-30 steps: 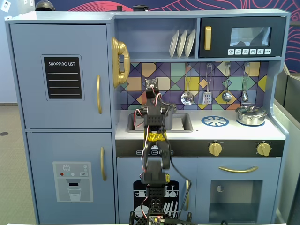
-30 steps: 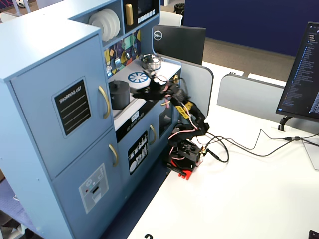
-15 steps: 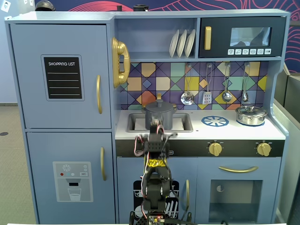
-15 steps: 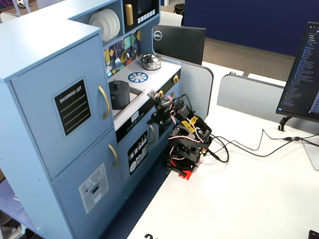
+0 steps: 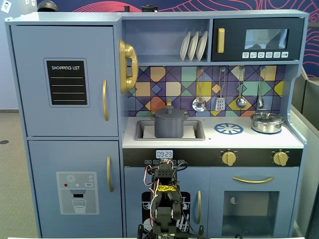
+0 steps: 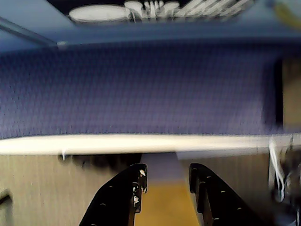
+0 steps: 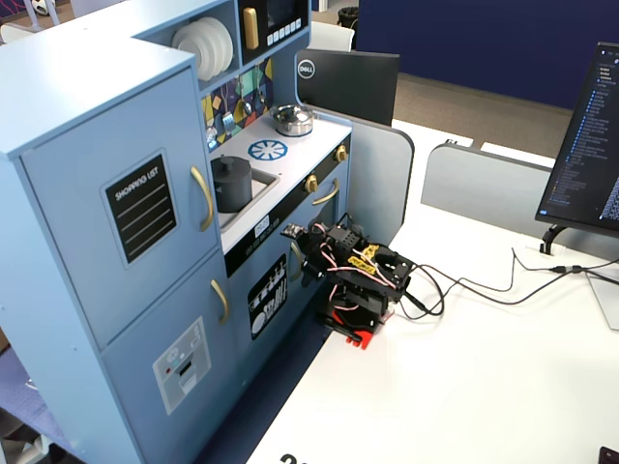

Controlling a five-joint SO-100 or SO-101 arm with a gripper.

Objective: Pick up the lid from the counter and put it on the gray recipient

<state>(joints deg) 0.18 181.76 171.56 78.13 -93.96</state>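
Note:
The gray recipient [image 5: 169, 125] is a matte dark-gray pot standing in the sink of the toy kitchen; it also shows in the other fixed view [image 7: 232, 186]. The lid [image 5: 169, 111], a dark-gray disc with a small knob, lies on top of the pot and covers it [image 7: 230, 161]. My gripper [image 6: 167, 175] is a little below the counter top, folded in front of the counter's front panel [image 7: 302, 255]. Its jaws stand apart with nothing between them. The wrist view is blurred and shows neither pot nor lid.
A shiny silver pot [image 5: 267, 122] with its own lid stands on the right of the counter [image 5: 249, 139]. Utensils [image 5: 199, 102] hang on the tiled back wall. White plates [image 5: 193, 46] stand on the shelf. Cables [image 7: 484, 285] and a monitor [image 7: 590, 164] are on the white desk.

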